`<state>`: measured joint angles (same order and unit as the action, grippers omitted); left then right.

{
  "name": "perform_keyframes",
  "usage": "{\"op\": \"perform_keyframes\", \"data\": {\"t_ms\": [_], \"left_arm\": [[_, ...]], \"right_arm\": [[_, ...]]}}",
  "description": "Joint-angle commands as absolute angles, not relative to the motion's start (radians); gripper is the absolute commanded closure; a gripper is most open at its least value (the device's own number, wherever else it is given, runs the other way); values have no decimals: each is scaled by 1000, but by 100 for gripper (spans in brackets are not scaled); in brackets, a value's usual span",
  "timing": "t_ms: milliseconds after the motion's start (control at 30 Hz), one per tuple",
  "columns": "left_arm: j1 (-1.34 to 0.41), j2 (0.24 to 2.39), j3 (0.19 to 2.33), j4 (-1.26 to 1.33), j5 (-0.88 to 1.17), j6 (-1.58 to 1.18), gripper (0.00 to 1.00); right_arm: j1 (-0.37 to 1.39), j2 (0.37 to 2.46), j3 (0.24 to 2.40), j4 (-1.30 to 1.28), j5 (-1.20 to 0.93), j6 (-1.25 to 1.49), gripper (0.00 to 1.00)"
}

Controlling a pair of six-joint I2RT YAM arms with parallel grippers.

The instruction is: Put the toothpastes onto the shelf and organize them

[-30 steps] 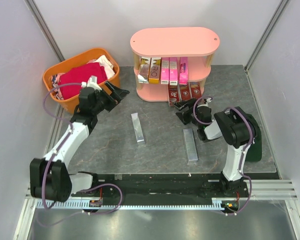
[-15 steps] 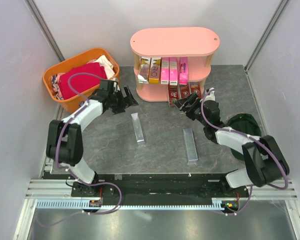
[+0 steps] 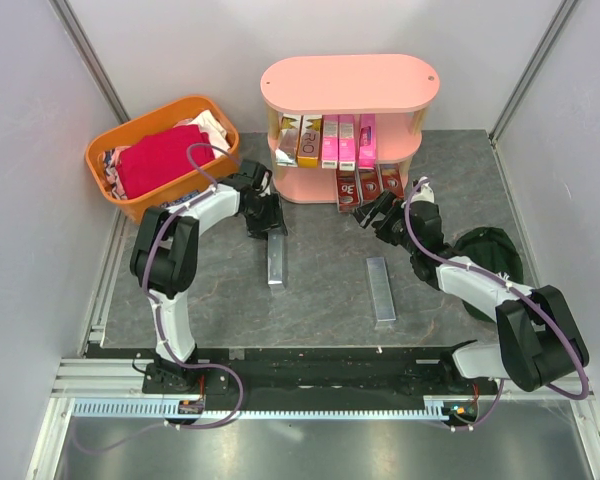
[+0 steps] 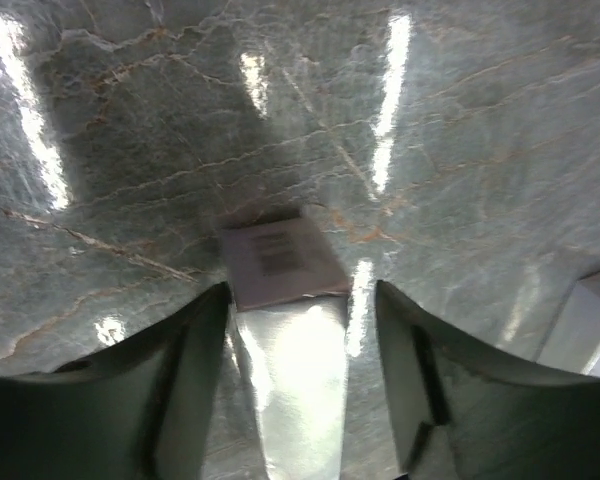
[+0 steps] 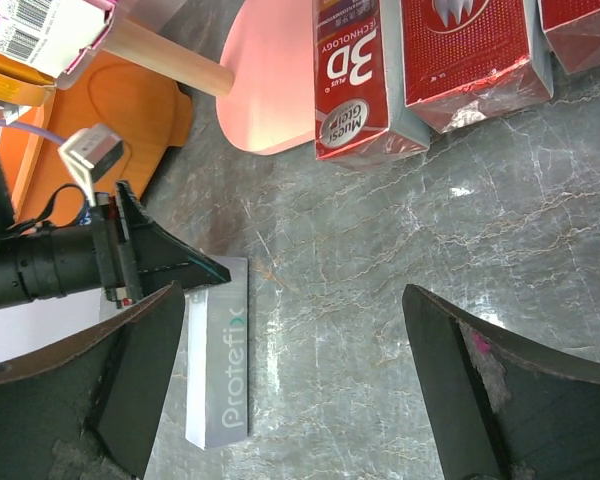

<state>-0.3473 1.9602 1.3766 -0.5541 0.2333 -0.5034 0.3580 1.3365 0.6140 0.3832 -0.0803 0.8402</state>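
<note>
The left claw (image 3: 264, 222) points down at the worktop (image 3: 320, 310) with its jaws apart, straddling the far end of a silver-grey carton (image 4: 280, 262) that lies flat; in the left wrist view the left finger (image 4: 190, 340) sits right against the carton's edge, while a strip of bare stone shows before the right one. The right claw (image 3: 370, 213) hangs wide open and holds nothing, just in front of the dark red cartons (image 5: 355, 80) lying on the bottom tier of the shelf (image 3: 350, 82). A second silver-grey carton (image 3: 380, 288) lies apart on the worktop, nearer the arm bases. On the shelf's middle tier a row of cartons (image 3: 325, 140) lies flat, silver, yellow-gold and pink. The worktop is dark grey, veined like marble and glossy with light streaks; pale walls (image 3: 20, 200) close it in on three sides. An orange basket (image 3: 105, 165) with a red cloth (image 3: 160, 158) sits at the far left. The left arm folds sharply at its elbow, forearm running right toward the shelf; the right arm stretches low from its base, reaching far and left.
</note>
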Motion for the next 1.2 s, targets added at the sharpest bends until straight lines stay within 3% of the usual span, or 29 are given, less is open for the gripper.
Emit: {"op": "perform_keyframes", "data": {"t_ms": [0, 333, 667, 1033, 1167], "left_arm": [[-354, 2005, 1439, -647, 190, -433, 41], [-354, 1944, 1433, -658, 163, -436, 68], [-316, 1726, 1303, -485, 253, -491, 76], [-189, 1389, 910, 147, 615, -730, 86], [-137, 1332, 728, 604, 716, -937, 94]], "right_arm": [[359, 1338, 637, 394, -69, 825, 2], [360, 1310, 640, 376, -84, 824, 2], [443, 1275, 670, 345, -74, 804, 2], [598, 1322, 672, 452, -193, 808, 2], [623, 1353, 658, 538, -294, 836, 2]]}}
